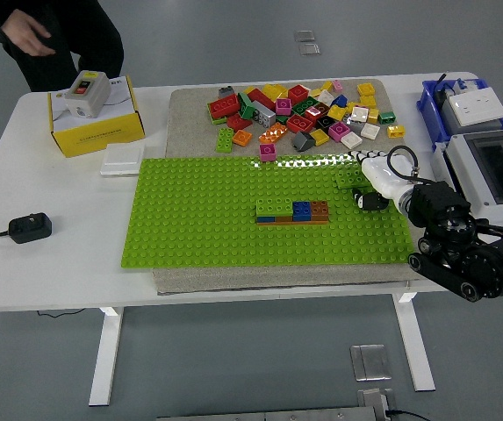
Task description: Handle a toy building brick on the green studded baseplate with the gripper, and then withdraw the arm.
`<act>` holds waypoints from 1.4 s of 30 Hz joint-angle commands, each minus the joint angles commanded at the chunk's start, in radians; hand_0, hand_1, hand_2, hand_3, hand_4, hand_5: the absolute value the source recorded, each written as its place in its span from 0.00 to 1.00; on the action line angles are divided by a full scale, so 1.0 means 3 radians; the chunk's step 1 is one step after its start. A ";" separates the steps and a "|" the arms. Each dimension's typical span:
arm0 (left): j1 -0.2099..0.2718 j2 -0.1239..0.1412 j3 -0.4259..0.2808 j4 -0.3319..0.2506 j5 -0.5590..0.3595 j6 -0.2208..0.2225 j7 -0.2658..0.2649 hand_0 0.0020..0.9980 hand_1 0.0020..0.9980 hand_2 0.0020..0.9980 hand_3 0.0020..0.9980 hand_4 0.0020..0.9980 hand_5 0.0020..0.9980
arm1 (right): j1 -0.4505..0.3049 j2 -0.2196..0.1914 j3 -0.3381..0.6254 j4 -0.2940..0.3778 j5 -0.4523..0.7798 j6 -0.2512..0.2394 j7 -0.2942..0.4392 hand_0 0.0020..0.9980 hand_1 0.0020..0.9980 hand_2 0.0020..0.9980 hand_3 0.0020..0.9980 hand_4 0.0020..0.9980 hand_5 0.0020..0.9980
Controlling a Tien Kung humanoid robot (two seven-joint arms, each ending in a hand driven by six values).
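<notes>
My right hand (376, 180) is out over the right edge of the green studded baseplate (207, 219), white fingers (383, 168) curled around a green brick (350, 178) that sits low at the plate's right side; whether the brick is pressed onto the studs or just above them I cannot tell. My thumb is tucked under, dark at the tip. My black forearm (470, 250) runs back to the lower right of the view. Just left of my hand, mid-plate, there's a small build (292, 211): green, blue and brown bricks in 1 row on a thin orange and blue layer. Beyond the plate's far edge, a loose pile of bricks (304, 114) is scattered across the grey mat (190, 110), red, yellow, pink, white, green. A white box with a dark window (488, 171) and a blue bin (462, 105) stand to the right. Far left on the white table (49, 263), a yellow box (97, 118), a white tray (122, 160) and a black adapter (30, 228). A person in dark clothes (58, 35) stands at the far left corner, 1 hand (27, 37) held out in front, touching nothing.
</notes>
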 joint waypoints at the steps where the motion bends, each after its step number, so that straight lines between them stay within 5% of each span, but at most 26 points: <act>1: -0.0001 0.0000 0.0004 0.0000 0.0000 0.0000 0.0000 0.67 0.66 0.70 0.70 0.37 0.64 | -0.0001 -0.0001 0.0002 -0.0002 0.0004 -0.0002 0.0002 0.92 1.00 1.00 0.88 0.54 0.33; 2: -0.0003 0.0000 0.0009 0.0000 0.0000 0.0000 -0.0001 0.67 0.66 0.70 0.70 0.38 0.65 | -0.0003 -0.0003 0.0006 -0.0005 0.0010 -0.0004 0.0005 0.92 1.00 1.00 0.76 0.54 0.33; 8: -0.0014 -0.0004 0.0019 0.0000 0.0000 0.0000 -0.0004 0.67 0.66 0.70 0.71 0.38 0.66 | -0.0010 -0.0010 0.0002 -0.0017 0.0038 -0.0017 0.0023 0.92 1.00 1.00 0.73 0.53 0.34; 42: -0.0003 -0.0011 0.0052 0.0000 0.0000 -0.0013 -0.0013 0.67 0.66 0.69 0.72 0.39 0.69 | -0.0027 0.0017 -0.0049 -0.0013 0.0132 -0.0056 0.0048 0.91 0.99 1.00 0.69 0.51 0.35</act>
